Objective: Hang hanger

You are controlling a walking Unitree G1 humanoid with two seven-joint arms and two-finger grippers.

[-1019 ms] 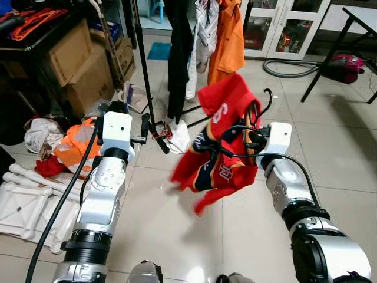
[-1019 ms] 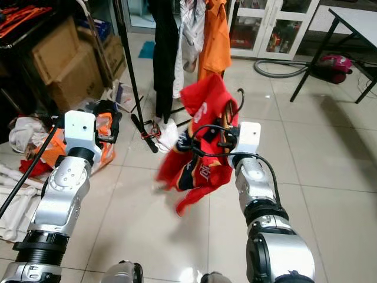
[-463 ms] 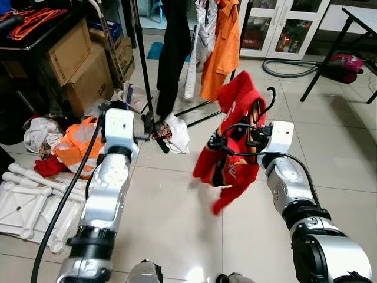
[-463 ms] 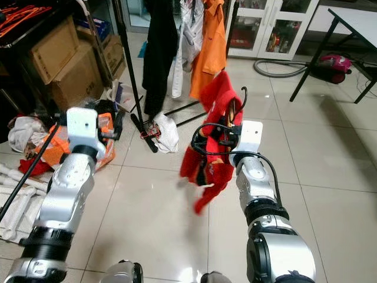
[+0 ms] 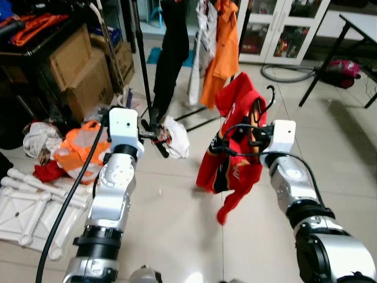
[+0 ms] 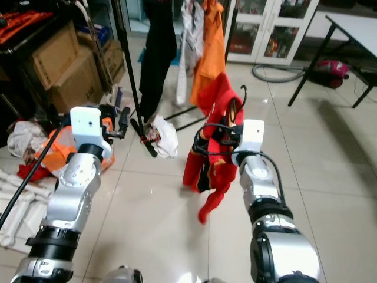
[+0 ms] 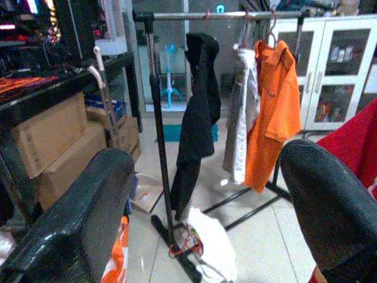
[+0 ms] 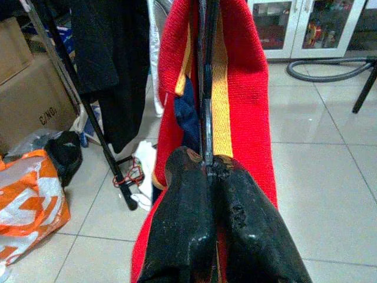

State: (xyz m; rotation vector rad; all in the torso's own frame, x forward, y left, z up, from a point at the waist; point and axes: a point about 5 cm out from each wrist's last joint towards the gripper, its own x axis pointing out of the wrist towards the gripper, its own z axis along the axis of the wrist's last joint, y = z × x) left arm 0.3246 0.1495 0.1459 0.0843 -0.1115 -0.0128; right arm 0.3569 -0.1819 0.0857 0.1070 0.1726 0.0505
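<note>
The jersey (image 5: pixel 231 147) on the black hanger (image 5: pixel 264 103) is red with navy panels, white lettering and a yellow neck band. On the black rack (image 7: pixel 154 118) hang a black garment (image 7: pixel 197 118), a white one (image 7: pixel 241 118) and an orange shirt (image 7: pixel 274 112). The floor (image 5: pixel 177 224) is pale beige tile.

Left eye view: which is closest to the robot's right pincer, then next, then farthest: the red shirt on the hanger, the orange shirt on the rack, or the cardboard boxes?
From the right pincer:
1. Red shirt: on the hanger the pincer grips, touching it.
2. Orange shirt: hanging on the rack ahead, slightly to the left.
3. Cardboard boxes: far over on the robot's left, under the dark shelf.
</note>
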